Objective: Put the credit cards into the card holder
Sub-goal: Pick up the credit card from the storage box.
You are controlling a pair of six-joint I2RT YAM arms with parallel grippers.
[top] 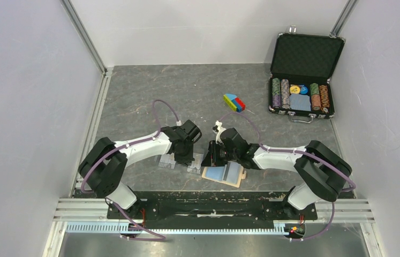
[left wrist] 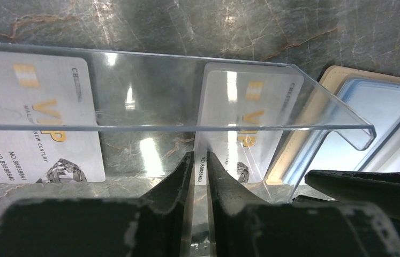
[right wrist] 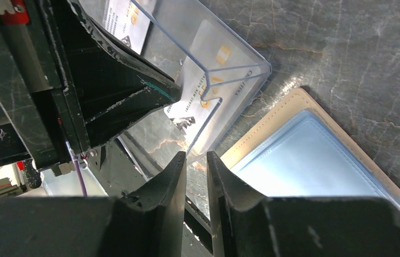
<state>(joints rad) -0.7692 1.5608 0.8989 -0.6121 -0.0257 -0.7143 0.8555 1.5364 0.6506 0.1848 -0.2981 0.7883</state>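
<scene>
Two pale grey credit cards with gold lettering lean in a clear plastic stand (left wrist: pixel 187 91), one on the left (left wrist: pixel 37 118) and one on the right (left wrist: pixel 251 118). My left gripper (left wrist: pixel 198 158) is low over the right card's near left corner. Its jaws are a thin slit apart and the card's edge shows in the slit; whether they pinch it does not show. The tan card holder (top: pixel 224 174) lies open just right of the stand, its blue-white pockets up (right wrist: pixel 304 160). My right gripper (right wrist: pixel 196 155) hovers between stand and holder, narrowly open, with nothing between its fingers.
An open black case of poker chips (top: pixel 302 80) stands at the back right. A small coloured block toy (top: pixel 234 102) lies mid-table. Both grippers (top: pixel 185 158) (top: pixel 212 155) are close together near the front rail. Walls close in the left and right sides.
</scene>
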